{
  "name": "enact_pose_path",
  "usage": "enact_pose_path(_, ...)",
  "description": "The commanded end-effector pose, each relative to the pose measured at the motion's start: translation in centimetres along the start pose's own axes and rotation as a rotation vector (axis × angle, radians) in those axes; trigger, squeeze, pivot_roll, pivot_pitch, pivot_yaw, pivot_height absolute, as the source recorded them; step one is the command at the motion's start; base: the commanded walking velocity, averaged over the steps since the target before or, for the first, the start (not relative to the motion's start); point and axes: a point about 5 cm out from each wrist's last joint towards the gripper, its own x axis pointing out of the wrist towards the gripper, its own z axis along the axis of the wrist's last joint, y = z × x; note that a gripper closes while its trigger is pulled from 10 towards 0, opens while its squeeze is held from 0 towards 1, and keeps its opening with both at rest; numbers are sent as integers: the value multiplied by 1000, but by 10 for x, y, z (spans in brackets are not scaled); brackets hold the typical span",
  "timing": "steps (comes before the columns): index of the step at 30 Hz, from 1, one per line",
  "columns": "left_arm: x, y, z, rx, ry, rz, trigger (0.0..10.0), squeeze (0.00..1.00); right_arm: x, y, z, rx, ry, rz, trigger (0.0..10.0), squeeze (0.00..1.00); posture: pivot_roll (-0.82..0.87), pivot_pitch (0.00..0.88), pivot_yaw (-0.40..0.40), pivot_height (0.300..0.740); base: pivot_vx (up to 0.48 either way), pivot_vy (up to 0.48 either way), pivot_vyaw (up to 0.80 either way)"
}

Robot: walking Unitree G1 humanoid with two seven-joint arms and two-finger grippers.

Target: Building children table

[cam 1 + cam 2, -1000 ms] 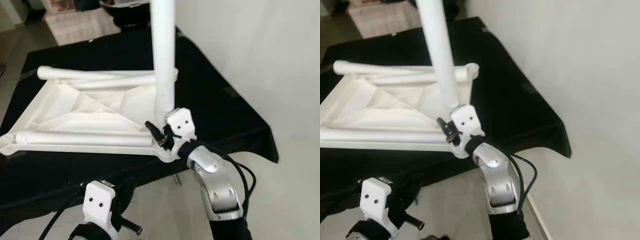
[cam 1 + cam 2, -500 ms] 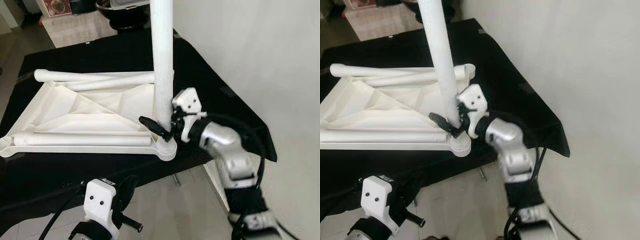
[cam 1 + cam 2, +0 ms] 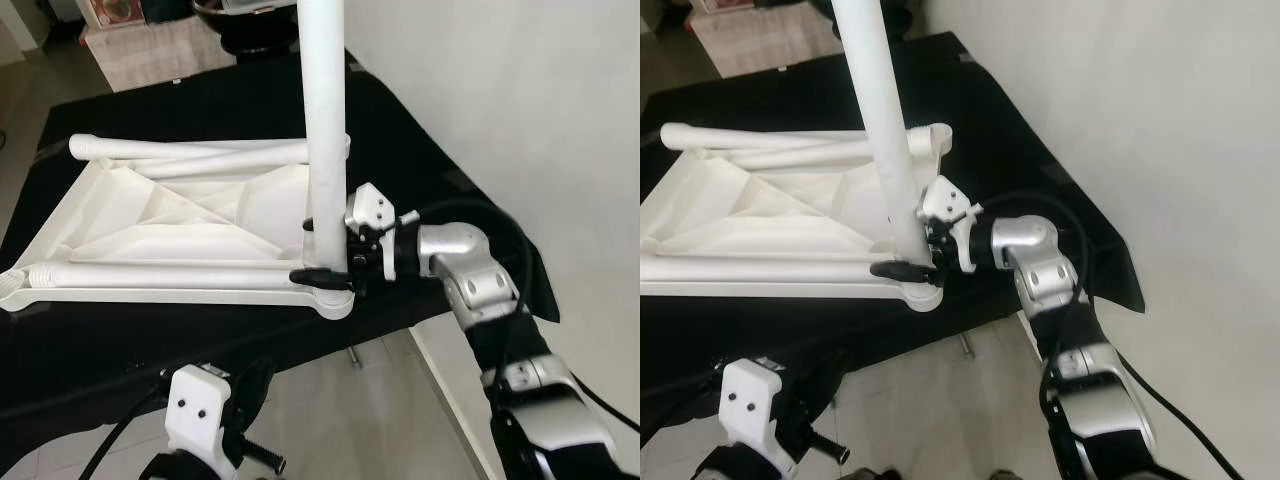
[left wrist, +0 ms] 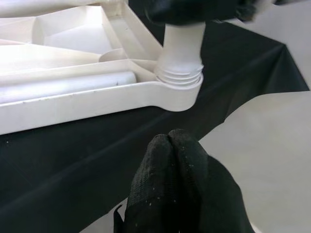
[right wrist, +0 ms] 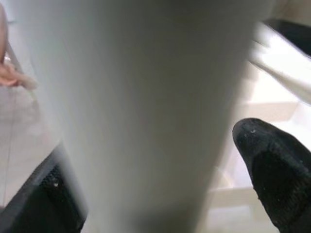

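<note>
Your right gripper (image 3: pixel 325 262) is open around the upright leg (image 3: pixel 326 130) just above its threaded socket at the near right corner of the inverted tabletop (image 3: pixel 190 225). Left gripper (image 4: pixel 177 145), fingers closed, idles below. A tilted leg could cross-thread.

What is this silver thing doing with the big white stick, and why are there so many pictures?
It is a robot's arm. The robot has two arms, each ending in a gripper with two black fingers. Two pictures come from cameras on its head, looking down. Two come from little cameras on its wrists.

On the black cloth lies a white table top, flipped upside down, with loose legs lying on it. One table leg stands upright in the corner socket.

The right gripper has its fingers around that upright leg, near the bottom. The left gripper waits lower down, fingers shut, holding nothing.
</note>
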Motion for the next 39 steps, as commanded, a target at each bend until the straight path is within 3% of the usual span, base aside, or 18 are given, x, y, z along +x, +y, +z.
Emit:
enact_pose_path(1, -3, 0, -1, 8, 25, -6, 10000, 0, 7, 3, 3, 12, -26, 85, 8745, 0, 90, 205, 49, 740, 0, 0, 0)
enact_pose_path(2, -3, 0, -1, 8, 25, -6, 10000, 0, 7, 3, 3, 12, -26, 85, 8745, 0, 90, 205, 49, 740, 0, 0, 0)
enact_pose_path(3, -4, -1, -1, 7, 25, -5, 10000, 0, 6, 3, 4, 27, -39, 121, 3608, 0, 87, 206, 48, 740, 0, 0, 0)
enact_pose_path(4, -5, -1, -1, 6, 26, -5, 10000, 0, 5, 2, 5, 31, -52, 159, 0, 0, 87, 207, 48, 740, 0, 0, 0)
enact_pose_path(14, -5, -2, -2, 1, 31, -4, 10000, 0, 4, -1, 4, 27, -86, 201, 0, 0, 85, 201, 50, 740, 0, 0, 0)
enact_pose_path(17, -4, -2, -2, -2, 31, -4, 10000, 0, 2, -4, 1, 5, -88, 112, 0, 0, 77, 193, 43, 740, 0, 0, 0)
enact_pose_path(19, -2, -2, -3, -4, 29, -3, 10000, 0, -2, -9, -5, -9, -67, -43, 0, 0, 68, 189, 36, 740, 0, 0, 0)
enact_pose_path(21, -2, -2, -3, -4, 29, -3, 10000, 0, -2, -9, -5, -9, -67, -43, 0, 0, 68, 189, 36, 740, 0, 0, 0)
enact_pose_path(22, -2, -2, -3, -6, 26, -1, 10000, 0, -4, -9, -12, 12, -46, -204, 0, 0, 57, 188, 29, 740, 0, 0, 0)
enact_pose_path(23, -2, -2, -3, -6, 26, -1, 10000, 0, -4, -9, -12, 12, -46, -204, 0, 0, 57, 188, 29, 740, 0, 0, 0)
enact_pose_path(24, -1, -1, -3, -7, 23, 1, 10000, 0, -9, -5, -29, 27, 66, -605, 0, 0, 37, 189, 29, 740, 0, 0, 0)
enact_pose_path(26, 1, 1, -4, -9, 18, 2, 10000, 0, -10, 30, -38, 77, 116, -889, 0, 0, 28, 185, 44, 740, 0, 0, 0)
enact_pose_path(27, 1, 1, -4, -10, 18, 3, 10000, 0, -9, 39, -38, 91, 110, -910, 0, 0, 28, 185, 44, 740, 0, 0, 0)
enact_pose_path(28, 3, 2, -5, -9, 18, 1, 10000, 0, 7, 49, -33, 97, 71, -852, 0, 0, 10, 174, 50, 740, 0, 0, 0)
enact_pose_path(29, 3, 2, -5, -9, 18, 1, 10000, 0, 7, 49, -33, 97, 71, -852, 0, 0, 10, 174, 50, 740, 0, 0, 0)
enact_pose_path(33, 6, 3, -7, -10, 14, -7, 10000, 0, 35, 53, -27, 67, 27, -784, 0, 0, 24, 159, 35, 740, 0, 0, 0)
enact_pose_path(34, 7, 3, -7, -8, 10, 1, 10000, 0, 34, 47, -26, 57, 24, -800, 10000, 0, 21, 159, 35, 740, 0, 0, 0)
enact_pose_path(39, 6, 4, -6, -4, 6, 17, 10000, 0, 30, 40, -17, 39, 7, -821, 10000, 0, 20, 162, 34, 740, 0, 0, 0)
